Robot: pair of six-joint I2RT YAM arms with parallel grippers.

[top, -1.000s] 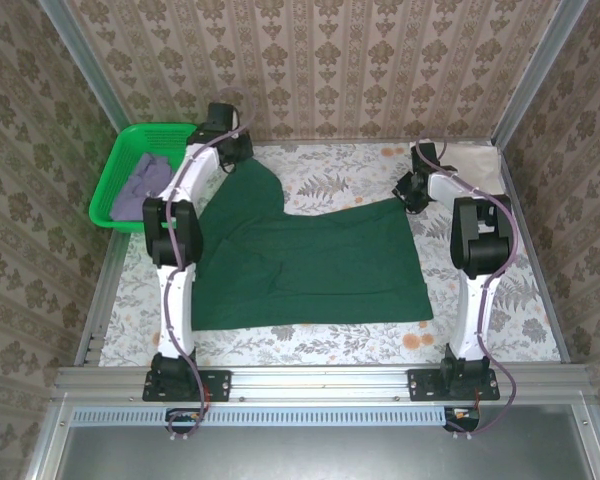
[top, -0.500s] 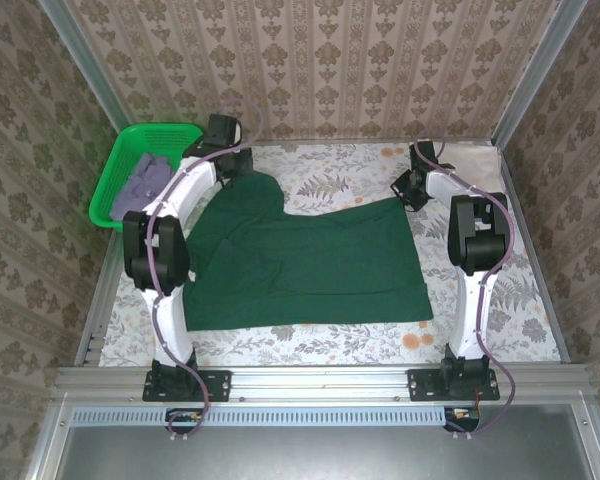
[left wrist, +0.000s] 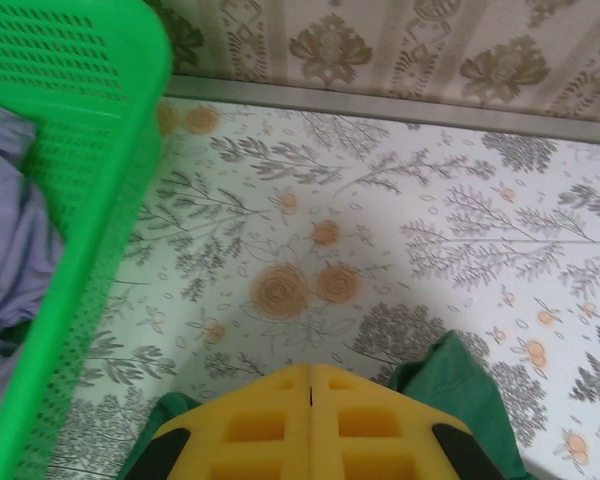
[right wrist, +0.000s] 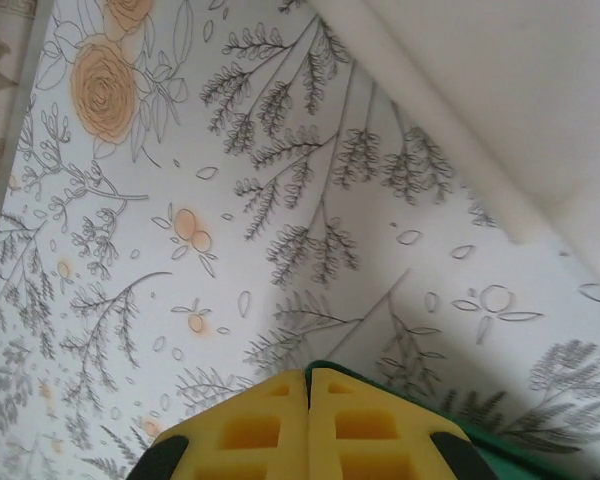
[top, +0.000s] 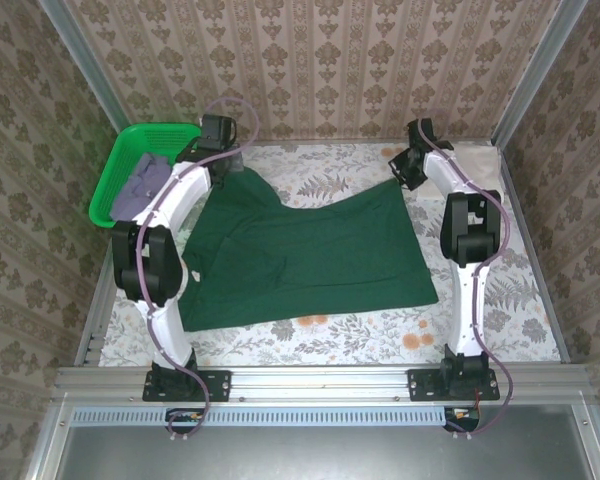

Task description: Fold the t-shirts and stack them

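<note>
Both hands have pulled farther back, dragging the dark green t-shirt (top: 310, 255) up the desk (top: 380, 335) — left hand (top: 228, 165) and right hand (top: 400, 172) each clamp a far corner of it; lavender t-shirt (top: 145, 185) sits in the basket (top: 108, 180), cream t-shirt (top: 477, 160) far right

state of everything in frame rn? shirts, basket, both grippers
green shirt: unfolded, spread on the table, far corners pinched
left gripper: jaws shut on green shirt's far left corner
right gripper: jaws shut on green shirt's far right corner
basket: upright, far left corner
lavender shirt: crumpled in the basket
cream shirt: lying flat at far right corner, not gripped
</note>
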